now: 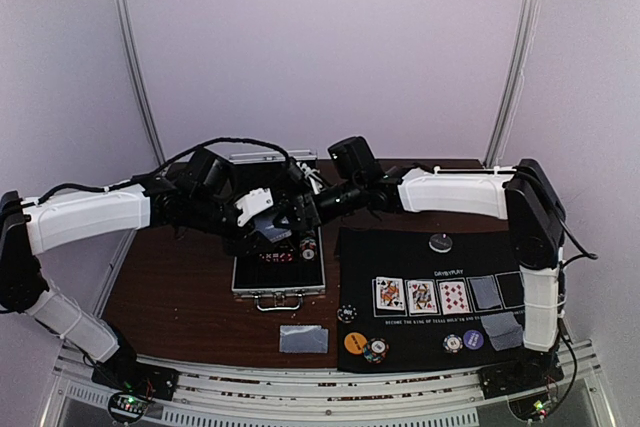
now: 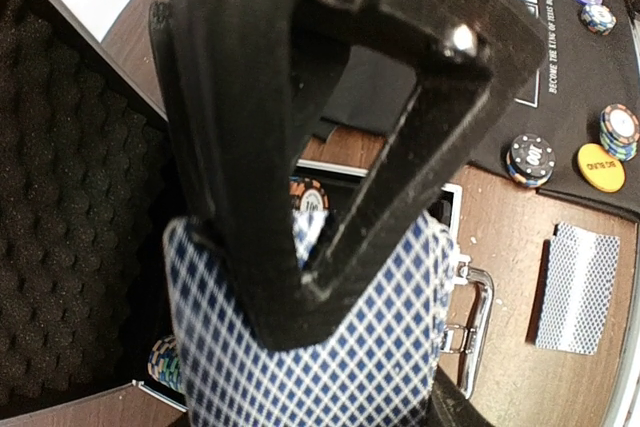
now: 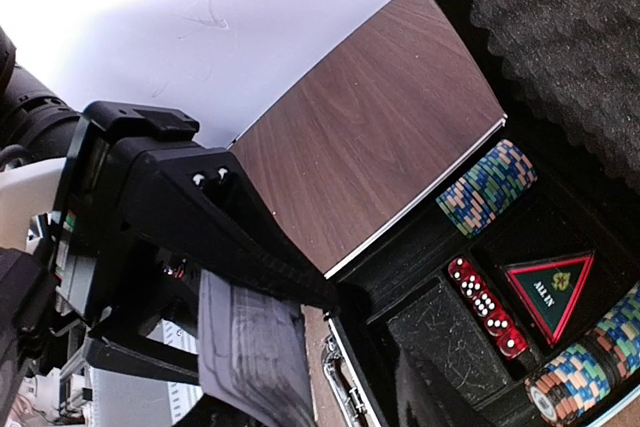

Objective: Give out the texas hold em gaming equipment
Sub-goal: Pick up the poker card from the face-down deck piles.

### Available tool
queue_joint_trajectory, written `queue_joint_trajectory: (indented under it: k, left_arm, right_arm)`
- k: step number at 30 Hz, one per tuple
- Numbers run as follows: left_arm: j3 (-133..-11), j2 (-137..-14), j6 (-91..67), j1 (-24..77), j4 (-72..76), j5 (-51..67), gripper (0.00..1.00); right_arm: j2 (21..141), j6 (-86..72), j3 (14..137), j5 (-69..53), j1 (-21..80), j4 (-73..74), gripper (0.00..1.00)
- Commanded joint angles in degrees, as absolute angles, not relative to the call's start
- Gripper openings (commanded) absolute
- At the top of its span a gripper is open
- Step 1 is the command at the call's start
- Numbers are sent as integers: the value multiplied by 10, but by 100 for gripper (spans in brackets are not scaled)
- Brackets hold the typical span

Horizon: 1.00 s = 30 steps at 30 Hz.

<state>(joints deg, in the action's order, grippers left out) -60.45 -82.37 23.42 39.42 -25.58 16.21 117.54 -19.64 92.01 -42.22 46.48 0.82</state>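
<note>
The left gripper (image 1: 268, 227) is clamped on the deck of blue-backed cards (image 2: 380, 347), holding it up over the open silver case (image 1: 278, 292), probably so the right gripper (image 1: 305, 212) can peel a card off. Can't tell if the right one's jaws are wide or pinching anything. Three face-up cards (image 1: 421, 295) sit on the black felt mat (image 1: 400, 247), which lies on a dark wooden table (image 1: 180, 297) inside white walls (image 1: 300, 47).

The top external camera looks down from above and behind the arm bases, taking in the whole table (image 1: 180, 297) to its far edge. The left wrist camera sits tight behind its own fingers (image 2: 230, 147), over the open case (image 2: 80, 227), facing across the table toward the mat. The right wrist camera, seemingly rolled sideways, peers closely into that case. All three views share it.
</note>
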Motion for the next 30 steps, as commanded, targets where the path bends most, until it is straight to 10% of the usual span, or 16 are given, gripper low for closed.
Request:
queue_joint_trajectory:
  k: [1,9,18,30]
  left_arm:
    - [-603,-807,239,393,-229,168,49]
    - [-603,-811,240,394,-231,158,49]
    - [-603,-818,238,393,-231,141,49]
    - [-603,-826,234,394,-235,127,49]
  right_arm:
    - [1142,-176,917,-381,451,50,45]
    - [1133,-167,928,-391,452,80,37]
    - [1112,-151,941,-387,453,122,2]
    - [1091,-118,962,-360,451,194,0]
